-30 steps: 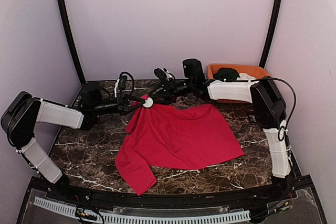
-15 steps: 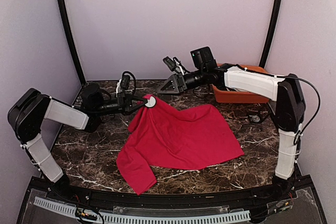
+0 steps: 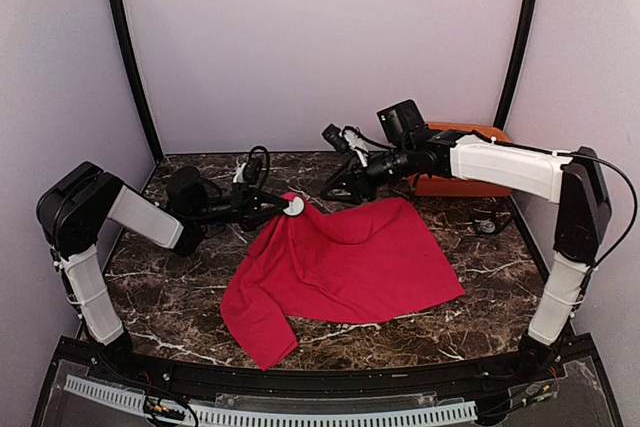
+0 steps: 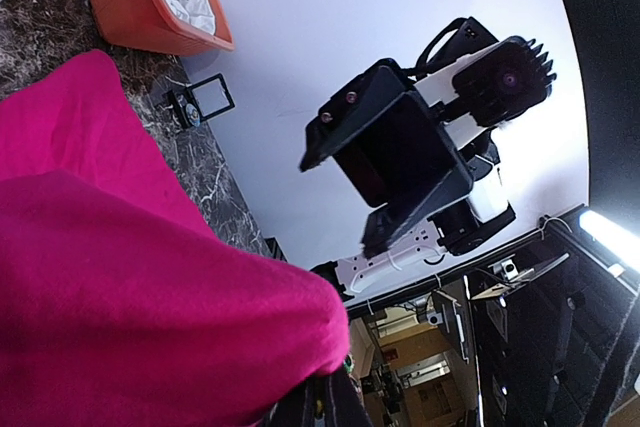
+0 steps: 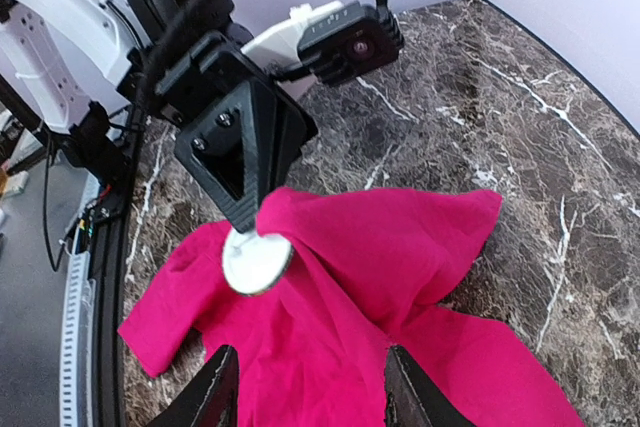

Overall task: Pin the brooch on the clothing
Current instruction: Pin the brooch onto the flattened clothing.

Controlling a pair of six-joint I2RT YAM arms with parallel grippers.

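The clothing (image 3: pixel 350 257), a bright red T-shirt, lies spread on the marble table. One fold of it is lifted at the back left. My left gripper (image 3: pixel 283 205) is shut on that fold, well above the table. The brooch (image 3: pixel 294 206), a round white disc, sits on the cloth right at its fingertips. In the right wrist view the brooch (image 5: pixel 257 262) hangs just under the left gripper (image 5: pixel 243 217), against the clothing (image 5: pixel 400 247). My right gripper (image 3: pixel 335 190) hovers open and holding nothing, a short way right of the brooch. The right gripper (image 5: pixel 310 392) points left and slightly down.
An orange bin (image 3: pixel 470 185) stands at the back right, partly behind the right arm. In the left wrist view the bin (image 4: pixel 140 7) holds a white garment (image 4: pixel 185 2). A small black frame (image 3: pixel 487 224) lies on the table near the right wall.
The right gripper has pulled away from the brooch, lifted, then come down to its right. The left gripper has moved right and lower with the fold and the brooch.
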